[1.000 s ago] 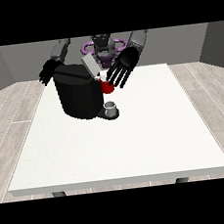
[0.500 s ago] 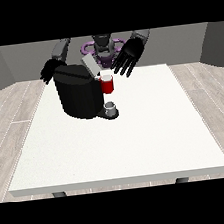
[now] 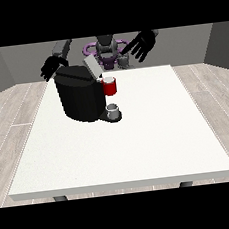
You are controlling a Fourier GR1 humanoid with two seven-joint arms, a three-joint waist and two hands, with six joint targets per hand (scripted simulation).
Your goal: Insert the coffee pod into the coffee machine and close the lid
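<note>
The black coffee machine [image 3: 82, 97] stands on the white worktop [image 3: 154, 132] with its lid [image 3: 91, 68] raised, a red thing at the machine [image 3: 110, 86], while both robot hands, at the view's left [image 3: 51, 68] and right [image 3: 141, 45], hover with fingers spread apart.

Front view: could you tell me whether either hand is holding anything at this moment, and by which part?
Nothing is held. The hand at the view's right is raised with fingers spread, and the hand at the view's left hangs open behind the coffee machine.

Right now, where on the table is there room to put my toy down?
The table is bare along the whole near edge and all down the view's right side. It is crowded at the far left, where the coffee machine stands with a red thing and a small grey cup at its front.
</note>
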